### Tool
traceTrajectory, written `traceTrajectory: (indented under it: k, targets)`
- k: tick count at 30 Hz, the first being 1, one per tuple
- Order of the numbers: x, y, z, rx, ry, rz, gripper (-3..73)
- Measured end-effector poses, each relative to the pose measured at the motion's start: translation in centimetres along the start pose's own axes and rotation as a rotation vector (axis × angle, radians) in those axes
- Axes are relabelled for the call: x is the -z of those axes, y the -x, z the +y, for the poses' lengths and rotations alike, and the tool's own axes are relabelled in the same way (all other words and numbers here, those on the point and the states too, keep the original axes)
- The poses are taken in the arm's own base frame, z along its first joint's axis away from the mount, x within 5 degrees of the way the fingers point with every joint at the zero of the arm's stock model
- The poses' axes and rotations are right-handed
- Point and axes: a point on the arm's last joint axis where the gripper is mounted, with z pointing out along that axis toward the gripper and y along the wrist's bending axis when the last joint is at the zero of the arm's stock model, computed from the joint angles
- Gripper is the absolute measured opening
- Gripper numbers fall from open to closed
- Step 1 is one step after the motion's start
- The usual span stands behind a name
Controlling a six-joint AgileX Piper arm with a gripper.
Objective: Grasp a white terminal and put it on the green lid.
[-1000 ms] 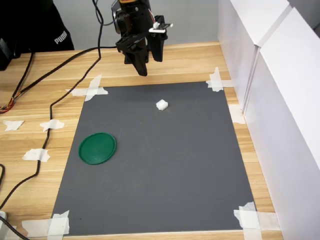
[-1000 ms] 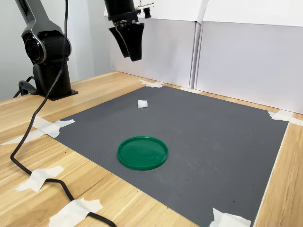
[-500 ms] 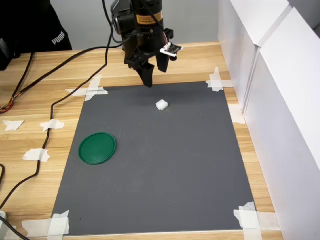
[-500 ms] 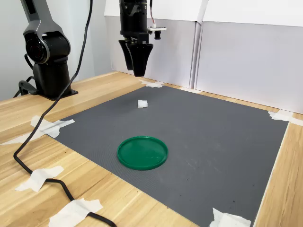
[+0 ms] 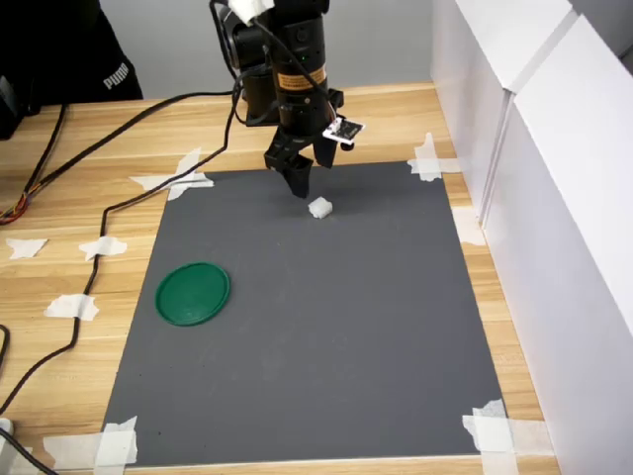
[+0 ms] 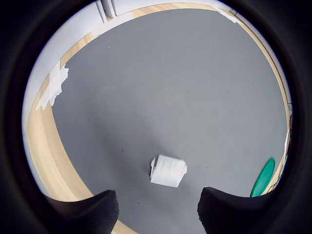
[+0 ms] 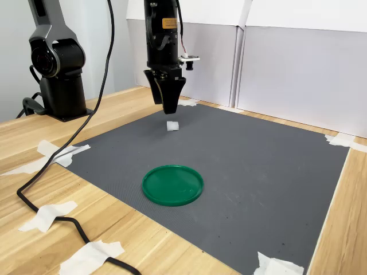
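The white terminal [image 5: 319, 208] [image 7: 172, 126] lies on the dark grey mat [image 5: 326, 327], a tiny ridged block. My gripper [image 5: 300, 188] [image 7: 170, 109] hangs point-down just above and behind it, not touching. In the wrist view the two dark fingertips [image 6: 92, 212] stand apart, so the gripper [image 6: 158, 214] is open, with the terminal [image 6: 168, 170] just ahead of the gap. The green lid [image 5: 193, 293] [image 7: 172, 185] lies flat near the mat's edge, at the first exterior view's left. Only its rim [image 6: 263, 178] peeks in at the edge of the wrist view.
White panels [image 5: 534, 148] wall the first exterior view's right side. White tape pieces [image 5: 178, 178] hold the mat's corners. A black cable [image 5: 109, 203] runs over the wooden table [image 5: 59, 198]. The arm's base [image 7: 57, 63] stands at the second exterior view's left. A person's black sleeve [image 5: 69, 49] shows at the back.
The gripper has moved down and toward the white terminal, from high over the mat's far edge to just above the block. The terminal and lid have not moved.
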Motion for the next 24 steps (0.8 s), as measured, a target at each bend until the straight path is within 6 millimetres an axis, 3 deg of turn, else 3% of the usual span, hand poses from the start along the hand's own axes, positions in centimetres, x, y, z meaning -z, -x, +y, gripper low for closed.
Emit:
traceTrajectory:
  k: [6, 15, 24]
  targets:
    - [-0.4, 0.4, -0.3, 0.004, -0.036, -0.044, 68.4]
    - [-2.7, 0.7, -0.5, -0.009, 0.007, -0.001, 68.3]
    - [-2.9, 0.9, -0.6, -0.020, -0.005, -0.016, 68.3]
